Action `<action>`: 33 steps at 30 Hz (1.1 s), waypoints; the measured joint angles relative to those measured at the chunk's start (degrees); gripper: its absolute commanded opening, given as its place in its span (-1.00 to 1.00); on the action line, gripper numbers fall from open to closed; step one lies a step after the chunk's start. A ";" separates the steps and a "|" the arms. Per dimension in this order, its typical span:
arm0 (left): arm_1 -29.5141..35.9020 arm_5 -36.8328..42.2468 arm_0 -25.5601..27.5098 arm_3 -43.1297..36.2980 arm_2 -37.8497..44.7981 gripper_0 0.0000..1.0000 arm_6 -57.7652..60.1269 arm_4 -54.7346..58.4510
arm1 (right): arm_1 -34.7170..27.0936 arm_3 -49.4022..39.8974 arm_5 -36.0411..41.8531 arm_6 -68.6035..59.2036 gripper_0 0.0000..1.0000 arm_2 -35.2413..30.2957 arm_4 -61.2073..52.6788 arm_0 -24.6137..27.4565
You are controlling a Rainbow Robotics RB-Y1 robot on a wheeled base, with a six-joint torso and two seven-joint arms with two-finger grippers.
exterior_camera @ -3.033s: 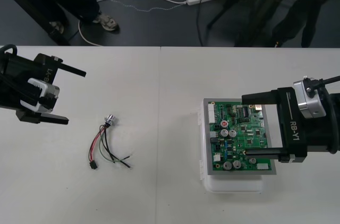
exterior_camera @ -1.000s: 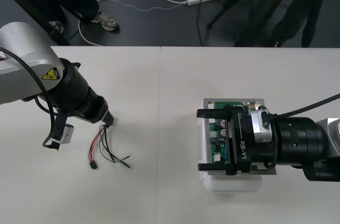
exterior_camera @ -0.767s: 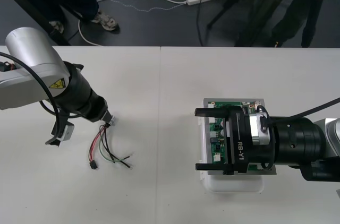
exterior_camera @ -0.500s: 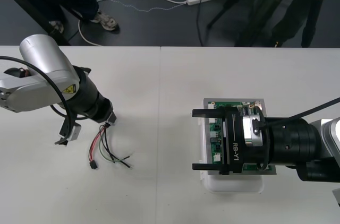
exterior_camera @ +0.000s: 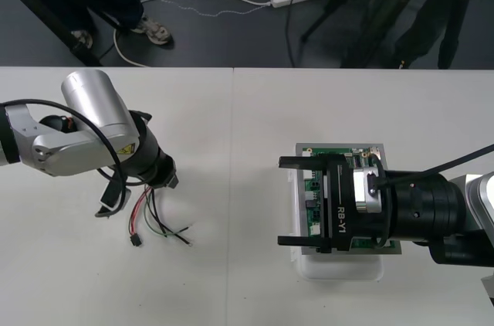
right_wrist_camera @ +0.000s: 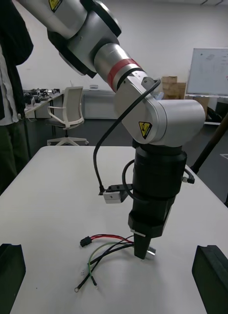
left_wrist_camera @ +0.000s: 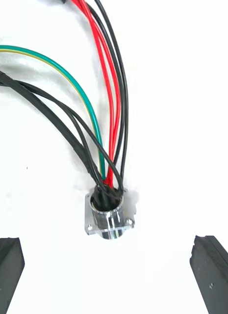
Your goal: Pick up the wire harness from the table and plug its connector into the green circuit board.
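Note:
The wire harness [exterior_camera: 149,219] lies on the table at the left, its red, black and green wires fanned out and its small black plug [exterior_camera: 136,241] at the near end. My left gripper [exterior_camera: 165,180] points straight down over the round metal socket [left_wrist_camera: 109,219]. Its fingers [left_wrist_camera: 211,267] stand wide apart on either side of the socket, open and not touching it. My right gripper [exterior_camera: 282,202] hovers open over the left part of the green circuit board [exterior_camera: 315,204]. From the right wrist, the left gripper [right_wrist_camera: 142,248] hovers just above the wires [right_wrist_camera: 108,244].
The board sits on a white base [exterior_camera: 340,269] at the right, partly covered by the right arm. Bare table lies between the harness and the board. Loose wire ends [exterior_camera: 182,235] spread toward the middle. The table's far edge borders dark floor with cables.
The left arm has swung in from the left edge and turned its gripper down over the socket end. The right gripper has slid left across the board. The harness has not moved.

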 measured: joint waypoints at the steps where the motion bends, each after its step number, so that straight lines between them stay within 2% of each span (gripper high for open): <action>1: -0.35 0.08 0.00 0.51 -0.11 1.00 0.00 -0.05 | 0.00 0.00 0.01 0.00 1.00 0.00 -0.37 0.00; 21: -5.69 1.23 -0.01 10.39 -0.89 1.00 0.00 -0.45 | 0.00 0.00 0.01 0.00 1.00 0.00 -1.77 0.33; 33: -6.47 2.86 -0.02 11.38 -2.82 1.00 0.00 -1.27 | 0.00 0.00 0.01 0.00 1.00 0.00 -0.13 0.35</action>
